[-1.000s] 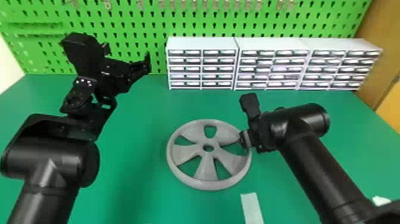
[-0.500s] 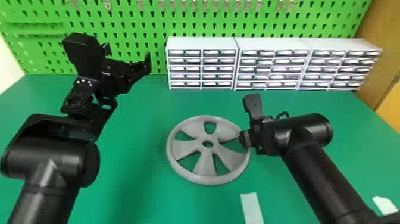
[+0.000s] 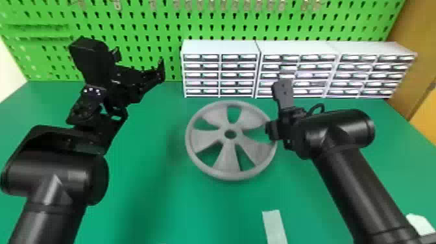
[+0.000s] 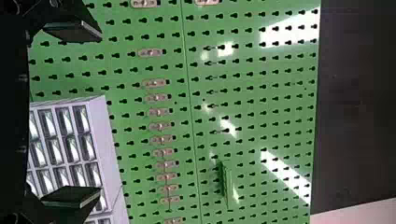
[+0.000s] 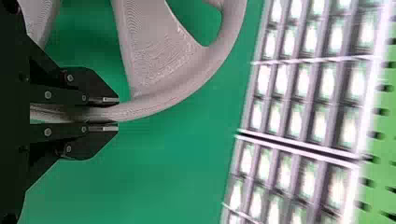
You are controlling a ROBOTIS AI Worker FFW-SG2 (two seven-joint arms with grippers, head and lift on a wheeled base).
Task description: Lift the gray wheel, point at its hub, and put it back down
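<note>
Gray round spoked wheel (image 3: 227,159): middle
Black two-fingered right gripper (image 3: 271,130): clenched on its right rim
Black two-fingered left gripper (image 3: 139,61): far left, spread open

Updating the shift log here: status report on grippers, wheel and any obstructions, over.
Right gripper: jaws shut on rim of gray wheel. Left gripper: jaws open, facing pegboard. Wheel held, hub uncovered; nothing seen in the way.

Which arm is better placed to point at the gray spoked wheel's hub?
Left, I'd judge: the black right gripper is shut on the wheel's rim, while the black left gripper is open and empty, facing the green pegboard.
</note>
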